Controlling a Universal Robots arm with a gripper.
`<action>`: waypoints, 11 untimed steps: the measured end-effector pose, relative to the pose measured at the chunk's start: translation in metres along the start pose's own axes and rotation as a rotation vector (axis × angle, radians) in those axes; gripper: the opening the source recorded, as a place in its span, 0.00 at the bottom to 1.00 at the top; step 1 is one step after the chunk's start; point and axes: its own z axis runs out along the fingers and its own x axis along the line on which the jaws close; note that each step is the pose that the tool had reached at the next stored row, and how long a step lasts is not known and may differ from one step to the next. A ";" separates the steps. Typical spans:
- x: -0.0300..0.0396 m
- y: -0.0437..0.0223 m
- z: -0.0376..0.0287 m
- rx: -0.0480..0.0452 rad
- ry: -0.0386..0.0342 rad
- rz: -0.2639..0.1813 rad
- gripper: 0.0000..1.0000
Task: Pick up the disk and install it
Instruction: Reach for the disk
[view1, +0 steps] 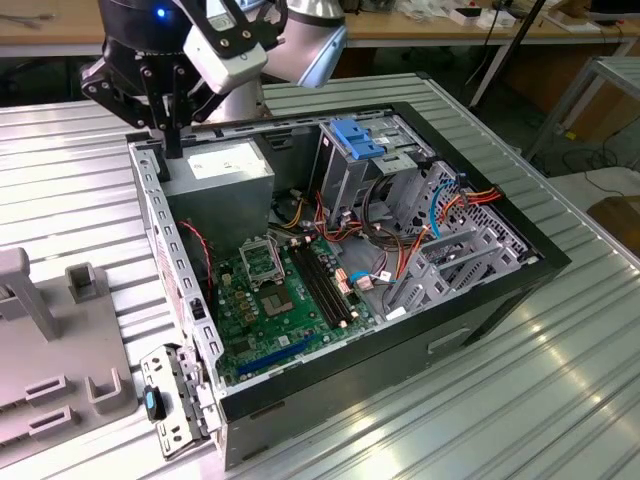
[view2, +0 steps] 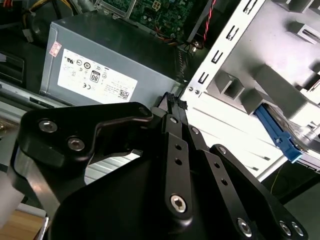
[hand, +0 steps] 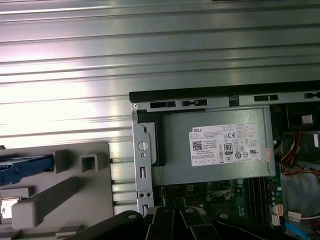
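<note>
**Q:** Where does your gripper stand right now?

**A:** My gripper (view2: 171, 104) hangs just above the power supply (view2: 105, 65), at a corner of the open computer case (view1: 150, 230). Its two fingers are pressed together with nothing between them. Taking the exterior view as a clock face centred on the case, I'm at about eleven o'clock.

**Q:** And the disk?

**A:** It's outside the case. The disk (view2: 278, 134) lies in the grey holder (view1: 60, 350) on the desk (view1: 560, 400), past the case's side wall, at roughly eight o'clock from the case.

**Q:** So how do you do this step well?

**A:** I judge I'm on the reach for the pick-up. I'd stay above the case wall while crossing it. I'd spread the fingers before lowering, not on the way down. Then I'd come in square to the blue rail and close on the disk's long edges, and lift straight so it doesn't catch on the holder's posts.

**Q:** Anything farther off?

**A:** The drive cage (view1: 345, 175) is at about twelve o'clock, with loose cables (view1: 440, 215) just beside it.
</note>
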 end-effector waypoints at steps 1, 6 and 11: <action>0.0017 -0.0001 -0.0001 0.0001 0.0001 0.000 0.11; 0.0103 -0.0008 -0.0003 0.0001 0.0001 0.000 0.11; 0.0171 -0.0013 -0.0005 0.0000 0.0001 0.000 0.11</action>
